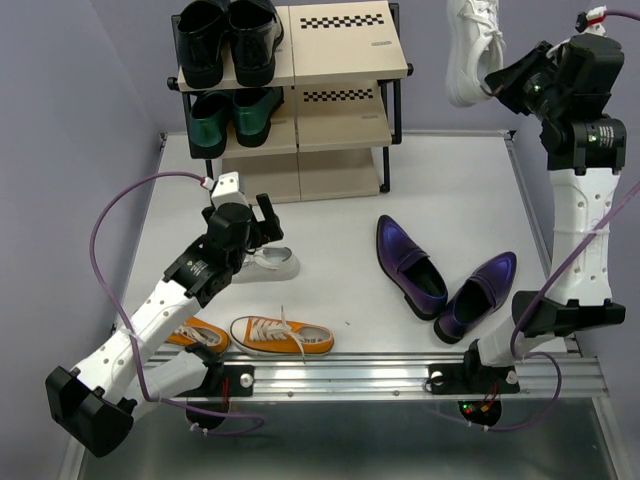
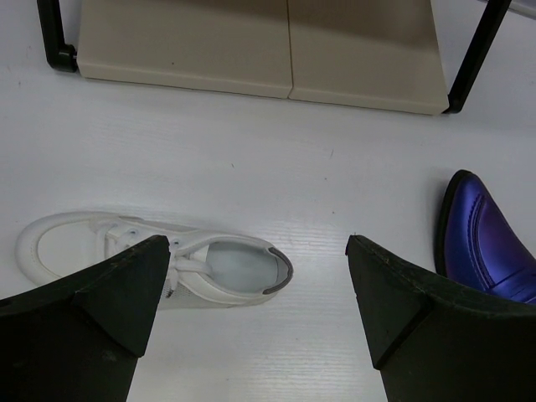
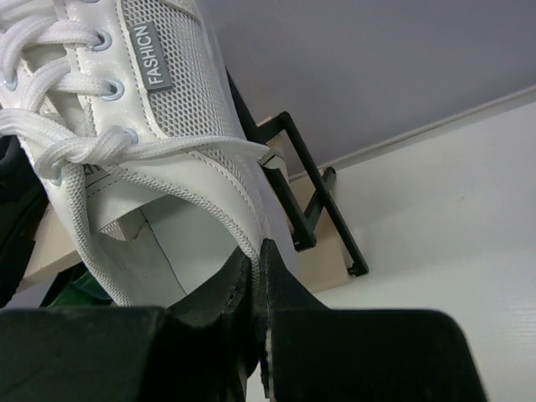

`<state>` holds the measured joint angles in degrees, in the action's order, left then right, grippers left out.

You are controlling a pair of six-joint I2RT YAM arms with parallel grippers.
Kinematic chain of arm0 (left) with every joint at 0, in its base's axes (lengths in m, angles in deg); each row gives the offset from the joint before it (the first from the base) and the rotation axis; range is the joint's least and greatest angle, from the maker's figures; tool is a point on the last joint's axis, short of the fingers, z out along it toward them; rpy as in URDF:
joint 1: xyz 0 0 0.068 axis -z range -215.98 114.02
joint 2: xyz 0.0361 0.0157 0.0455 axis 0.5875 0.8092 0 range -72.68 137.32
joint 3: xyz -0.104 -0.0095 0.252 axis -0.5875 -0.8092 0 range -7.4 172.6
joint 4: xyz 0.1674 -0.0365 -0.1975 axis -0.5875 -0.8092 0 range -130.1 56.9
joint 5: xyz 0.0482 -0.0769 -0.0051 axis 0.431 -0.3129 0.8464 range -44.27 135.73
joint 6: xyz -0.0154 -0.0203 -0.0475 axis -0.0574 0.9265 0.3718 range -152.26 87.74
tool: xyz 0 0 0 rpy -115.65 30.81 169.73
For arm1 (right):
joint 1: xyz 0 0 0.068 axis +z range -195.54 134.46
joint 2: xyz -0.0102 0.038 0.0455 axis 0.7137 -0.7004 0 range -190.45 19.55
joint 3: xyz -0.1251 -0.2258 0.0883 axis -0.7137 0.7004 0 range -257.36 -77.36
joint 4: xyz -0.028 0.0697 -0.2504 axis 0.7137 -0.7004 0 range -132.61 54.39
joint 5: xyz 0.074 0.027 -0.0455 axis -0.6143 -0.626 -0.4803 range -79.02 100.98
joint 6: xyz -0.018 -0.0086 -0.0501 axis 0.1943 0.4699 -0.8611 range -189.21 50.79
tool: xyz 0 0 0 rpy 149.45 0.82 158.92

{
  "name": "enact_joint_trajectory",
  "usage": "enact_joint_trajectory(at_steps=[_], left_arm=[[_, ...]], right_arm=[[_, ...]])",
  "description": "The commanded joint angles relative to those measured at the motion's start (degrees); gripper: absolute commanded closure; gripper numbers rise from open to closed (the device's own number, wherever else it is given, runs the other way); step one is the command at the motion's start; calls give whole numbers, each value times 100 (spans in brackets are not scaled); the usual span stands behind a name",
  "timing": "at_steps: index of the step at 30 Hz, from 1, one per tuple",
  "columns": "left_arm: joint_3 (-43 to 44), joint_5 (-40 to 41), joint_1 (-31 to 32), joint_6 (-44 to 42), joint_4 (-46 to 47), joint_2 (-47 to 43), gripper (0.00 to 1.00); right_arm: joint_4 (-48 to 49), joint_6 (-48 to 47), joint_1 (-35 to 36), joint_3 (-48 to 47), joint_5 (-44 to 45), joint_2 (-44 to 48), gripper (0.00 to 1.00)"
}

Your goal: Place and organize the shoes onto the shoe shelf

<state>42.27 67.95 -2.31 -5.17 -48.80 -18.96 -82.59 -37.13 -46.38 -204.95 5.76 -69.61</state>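
My right gripper (image 1: 495,82) is shut on the collar of a white sneaker (image 1: 470,45) and holds it high, to the right of the shoe shelf (image 1: 340,70); the right wrist view shows the pinched collar (image 3: 261,251) and the shoe (image 3: 151,109). My left gripper (image 1: 262,228) is open above the second white sneaker (image 1: 268,264), which lies on the table (image 2: 151,260) by the left finger (image 2: 126,293). Two purple loafers (image 1: 408,265) (image 1: 480,295) lie at the right. Two orange sneakers (image 1: 283,336) (image 1: 195,334) lie near the front.
A black pair (image 1: 228,40) sits on the shelf's top tier at the left, a green pair (image 1: 232,115) on the middle tier below it. The right halves of both tiers are bare. A purple loafer's toe (image 2: 486,243) shows in the left wrist view.
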Motion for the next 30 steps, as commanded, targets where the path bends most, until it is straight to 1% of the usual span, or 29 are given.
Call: enact_joint_trajectory(at_steps=[1,2,3,4,10,17,18,23,26,27,30], left_arm=[[183,55,-1,86,50,-142,1],[192,55,-1,94,50,-151,1],[192,55,8,95,41,-151,1],[192,72,-1,103,32,-151,1],[201,98,8,130,-20,-177,1],[201,151,-1,130,-99,-238,1],[192,151,-1,130,-99,-239,1],[148,151,8,165,-117,-309,1],[113,151,-1,174,-126,-335,1],[104,160,-1,174,-126,-344,1],[78,160,-1,182,-135,-379,1]], right_arm=[[857,273,444,-784,-393,-197,99],[901,282,645,-837,-314,-250,99],[936,282,647,-899,-279,-303,99],[989,264,847,-969,-209,-381,99],[1120,220,1524,-1180,117,-725,99],[1393,106,2043,-1207,547,-900,99],[1402,89,2044,-1242,774,-936,99],[1428,-69,2255,-1383,1206,-1147,99],[1472,-244,2509,-1391,1653,-1235,99],[1499,-298,2571,-1391,1933,-1244,99],[1587,-430,2703,-1409,2278,-1305,99]])
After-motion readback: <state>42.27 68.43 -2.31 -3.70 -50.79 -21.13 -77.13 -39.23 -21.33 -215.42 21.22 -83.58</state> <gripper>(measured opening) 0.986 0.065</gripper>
